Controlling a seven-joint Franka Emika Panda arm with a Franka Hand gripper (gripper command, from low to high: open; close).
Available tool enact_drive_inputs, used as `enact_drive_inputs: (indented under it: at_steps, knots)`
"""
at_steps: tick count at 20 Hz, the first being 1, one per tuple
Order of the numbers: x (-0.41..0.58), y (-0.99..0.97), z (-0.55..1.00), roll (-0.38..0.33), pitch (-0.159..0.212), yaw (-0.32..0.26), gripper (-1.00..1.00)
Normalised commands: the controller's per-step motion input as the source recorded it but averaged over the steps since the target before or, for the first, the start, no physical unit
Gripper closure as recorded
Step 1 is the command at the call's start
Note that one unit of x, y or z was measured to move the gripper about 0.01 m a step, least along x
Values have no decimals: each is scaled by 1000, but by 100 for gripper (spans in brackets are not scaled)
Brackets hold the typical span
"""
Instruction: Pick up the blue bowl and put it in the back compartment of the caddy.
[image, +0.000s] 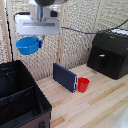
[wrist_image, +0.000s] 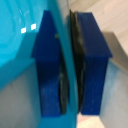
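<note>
The blue bowl (image: 27, 46) hangs high in the air at the exterior view's left, tilted, with my gripper (image: 39, 43) shut on its rim. In the wrist view the two blue fingers (wrist_image: 47, 70) pinch the thin rim between them, and the bowl's (wrist_image: 20, 45) bright inside fills one side. Below stands the black fabric caddy (image: 43, 107), open at the top. A partition (image: 17, 96) splits it in two, and the back compartment (image: 12, 77) lies roughly under the bowl, well below it.
A flat dark-blue slab (image: 65, 76) stands on edge on the wooden table (image: 97, 107), with a red cup (image: 83, 84) right beside it. A black hard case (image: 110, 52) sits at the back right. A woven screen closes the back.
</note>
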Motion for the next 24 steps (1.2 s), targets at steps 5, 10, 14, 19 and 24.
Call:
enact_drive_inputs:
  at_steps: [5, 10, 14, 19, 24]
  knots:
    - [327, 918, -22, -37, 0, 0, 100]
    - [178, 881, -5, -36, 38, 1, 100]
    - [0, 517, -193, -66, 62, 27, 100]
    - [144, -34, -139, -7, -9, 0, -100]
    - [103, -488, 506, 0, -32, 135, -100]
